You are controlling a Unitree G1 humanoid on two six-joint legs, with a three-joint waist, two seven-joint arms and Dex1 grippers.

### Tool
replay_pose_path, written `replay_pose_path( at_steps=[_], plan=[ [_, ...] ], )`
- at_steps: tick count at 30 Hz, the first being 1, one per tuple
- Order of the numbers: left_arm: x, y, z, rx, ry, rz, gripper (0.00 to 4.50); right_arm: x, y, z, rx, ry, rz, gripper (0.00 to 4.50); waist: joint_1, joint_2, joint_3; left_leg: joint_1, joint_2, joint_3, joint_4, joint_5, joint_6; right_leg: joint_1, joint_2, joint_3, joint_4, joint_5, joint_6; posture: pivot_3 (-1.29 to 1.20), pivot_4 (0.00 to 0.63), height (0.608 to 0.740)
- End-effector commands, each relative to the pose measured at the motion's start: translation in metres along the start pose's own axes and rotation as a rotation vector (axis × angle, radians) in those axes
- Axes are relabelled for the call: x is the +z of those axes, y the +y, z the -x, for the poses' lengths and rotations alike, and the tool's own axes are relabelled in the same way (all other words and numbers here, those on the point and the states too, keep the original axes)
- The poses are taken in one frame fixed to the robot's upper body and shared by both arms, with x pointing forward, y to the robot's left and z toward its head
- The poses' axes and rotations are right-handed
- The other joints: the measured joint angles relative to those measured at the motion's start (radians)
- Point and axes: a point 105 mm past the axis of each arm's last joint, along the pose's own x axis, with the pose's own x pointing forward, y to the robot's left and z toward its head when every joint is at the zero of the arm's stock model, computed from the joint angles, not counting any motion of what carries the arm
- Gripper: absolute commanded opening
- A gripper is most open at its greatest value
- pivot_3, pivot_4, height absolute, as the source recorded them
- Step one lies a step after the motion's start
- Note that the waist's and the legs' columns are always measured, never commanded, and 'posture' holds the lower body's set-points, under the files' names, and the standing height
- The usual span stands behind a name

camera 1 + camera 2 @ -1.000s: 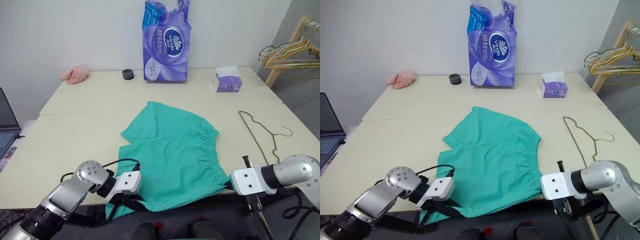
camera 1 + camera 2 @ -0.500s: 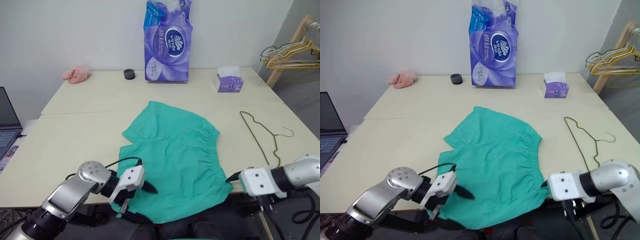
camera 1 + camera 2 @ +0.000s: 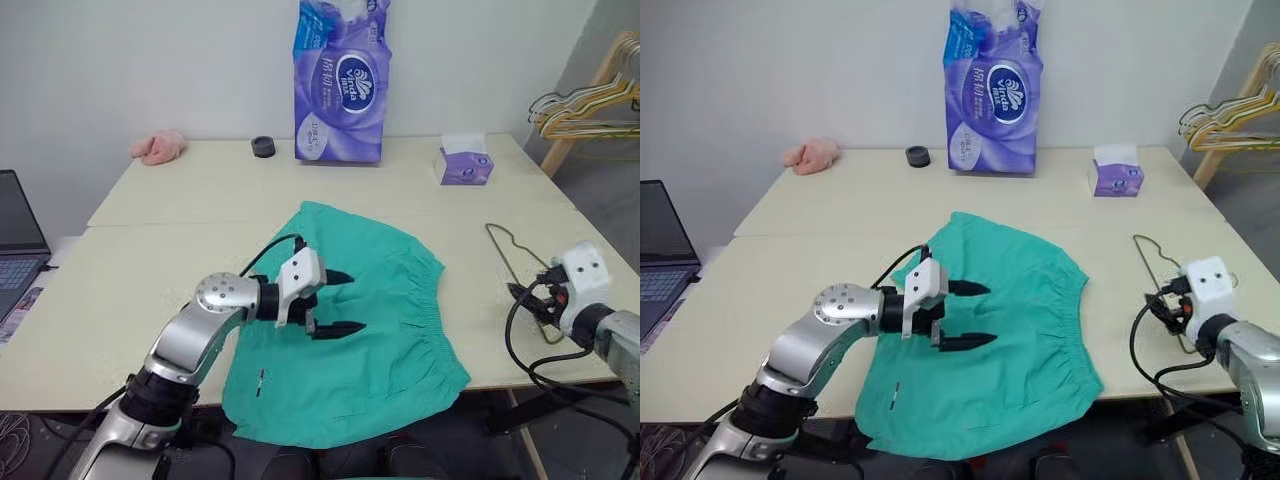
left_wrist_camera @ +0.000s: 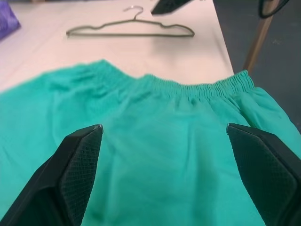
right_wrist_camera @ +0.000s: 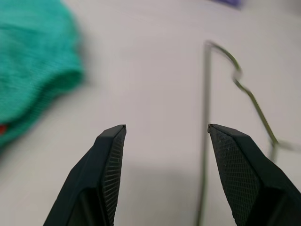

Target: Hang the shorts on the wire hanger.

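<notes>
- Head views: the shorts (image 3: 350, 330) lie spread flat on the pale worktop (image 3: 150, 260), near its front edge, and their whole near side hangs a bit over that edge; the left gripper (image 3: 340, 302) hovers over the middle of the shorts with its jaws wide apart and nothing in them; the wire hanger (image 3: 515, 262) lies flat on the worktop, to the right of the shorts and apart from them; the right gripper (image 3: 520, 296) is just by the near end of the wire hanger; at the back stand a tall purple pack of tissue rolls (image 3: 338, 80), a small tissue box (image 3: 463, 164), a black ring (image 3: 263, 146) and a pink cloth lump (image 3: 157, 147); a laptop (image 3: 18, 240) sits at the far left and a rack of hangers (image 3: 590, 100) at the far right
- Left wrist view: the two black fingers (image 4: 77, 162) stand far apart, with green cloth between them and no hold on it; the gathered waistband lies ahead, and the wire hanger (image 4: 131, 33) lies past it on bare worktop
- Right wrist view: the jaws are partly open and hold nothing; the wire hanger (image 5: 207, 122) runs along the worktop between the fingers (image 5: 108, 169), nearer to one of them; an edge of the shorts (image 5: 33, 80) shows off to the side
</notes>
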Motion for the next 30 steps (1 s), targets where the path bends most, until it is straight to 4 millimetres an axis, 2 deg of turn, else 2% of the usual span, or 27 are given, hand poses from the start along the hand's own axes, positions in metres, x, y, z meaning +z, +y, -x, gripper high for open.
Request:
replay_pose_path(
  at_steps=[1,3,7,14,20,27,30],
  plan=[
    [0.014,-0.003,-0.006,-0.04,-0.032,-0.058,4.46,0.0,-0.017,0.006,-0.082,0.0,-0.075,2.96,-0.009,0.0,0.0,0.0,0.0,0.0,0.0,0.0,0.0,0.0,0.0,0.0,0.0,0.0,0.0,-0.17,0.051,0.74],
    [0.015,-0.005,-0.008,-0.06,-0.03,-0.078,4.46,-0.008,-0.021,0.005,-0.102,0.023,-0.111,2.96,-0.019,0.0,0.0,0.001,0.0,0.0,0.0,0.0,0.0,0.001,0.001,0.0,0.0,0.0,0.0,-0.17,0.051,0.74],
    [0.011,-0.008,-0.012,-0.077,-0.018,-0.107,4.5,-0.034,-0.03,0.001,-0.139,0.106,-0.155,3.81,-0.037,0.0,0.0,0.003,0.001,0.003,0.0,0.0,0.001,0.002,0.006,0.004,0.0,0.0,0.0,-0.17,0.048,0.74],
    [0.009,-0.01,-0.013,-0.077,-0.017,-0.112,4.5,-0.053,-0.035,-0.008,-0.14,0.192,-0.247,3.81,-0.052,0.0,0.0,0.005,0.001,0.011,0.001,0.0,0.001,0.002,0.008,0.007,-0.001,0.001,0.005,-0.16,0.048,0.74],
    [0.01,-0.011,-0.015,-0.083,-0.021,-0.123,4.5,-0.061,-0.034,-0.025,-0.056,0.272,-0.278,3.81,-0.063,-0.001,-0.001,0.005,0.001,0.012,0.001,0.0,0.001,0.003,0.008,0.008,-0.002,0.002,0.006,-0.16,0.045,0.74],
    [0.008,-0.012,-0.018,-0.082,-0.021,-0.129,4.5,-0.069,-0.033,-0.039,0.036,0.387,-0.157,3.81,-0.067,-0.01,-0.006,0.013,0.002,0.012,0.0,0.0,0.002,0.013,0.008,0.007,-0.006,0.002,0.008,-0.15,0.045,0.74],
    [0.008,-0.014,-0.019,-0.088,-0.024,-0.123,4.5,-0.077,-0.027,-0.043,0.084,0.444,-0.173,3.24,-0.068,-0.015,-0.009,0.017,0.003,0.012,-0.001,-0.001,0.003,0.017,0.008,0.008,-0.007,0.0,0.011,-0.15,0.045,0.74]
  ],
)
